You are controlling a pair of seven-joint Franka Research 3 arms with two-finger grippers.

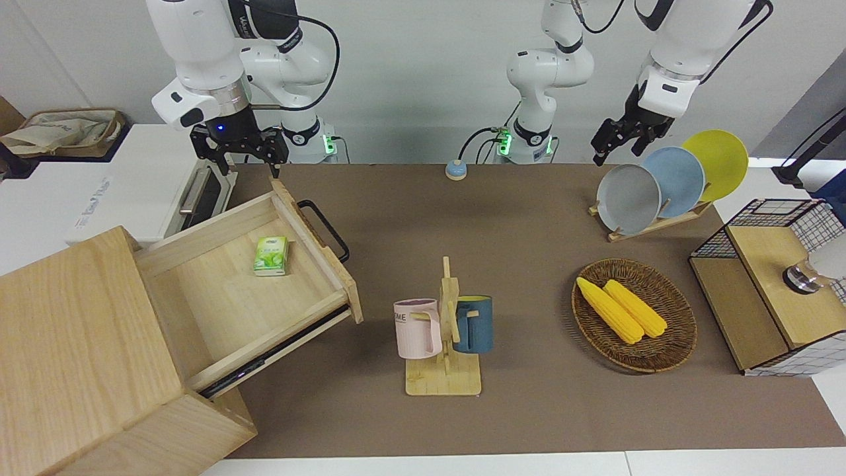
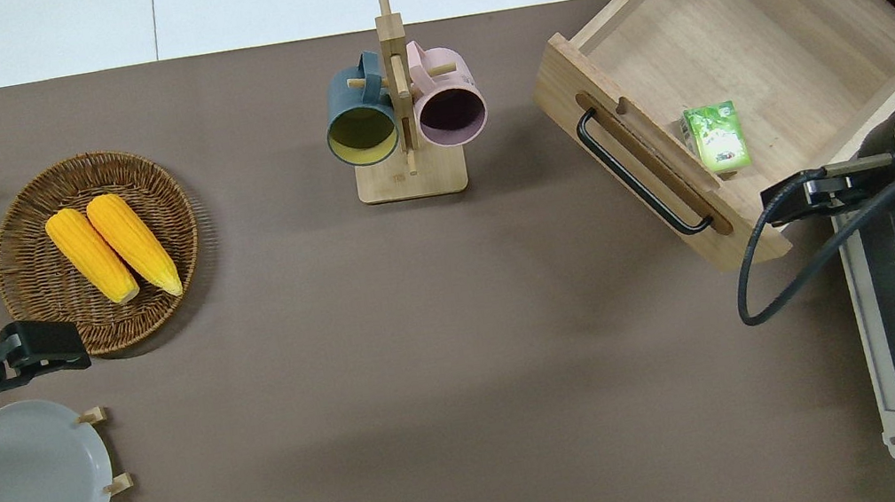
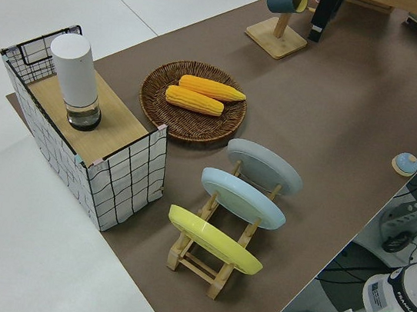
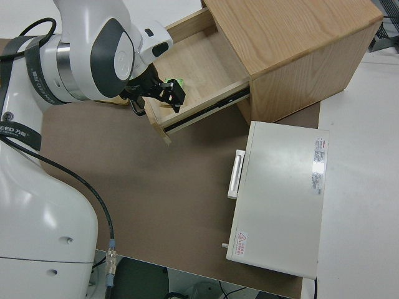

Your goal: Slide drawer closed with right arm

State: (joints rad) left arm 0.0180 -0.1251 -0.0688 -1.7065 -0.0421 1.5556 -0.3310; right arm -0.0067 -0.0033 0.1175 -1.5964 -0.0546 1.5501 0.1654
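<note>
Your right gripper (image 1: pixel 243 151), fingers apart, hangs over the corner of the open drawer (image 1: pixel 264 291) nearest the robots, at the tabletop's right-arm end; the left arm is parked.

Probably a robotics lab: two bench-mounted arms (image 1: pixel 218 59), staged kitchenware on brown mat (image 1: pixel 515 218).

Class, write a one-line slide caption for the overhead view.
Right gripper over the corner of the open drawer, a green packet inside; left arm parked.

Pale matt wood drawer (image 1: pixel 225 277), black metal handle (image 1: pixel 324 229)
</note>
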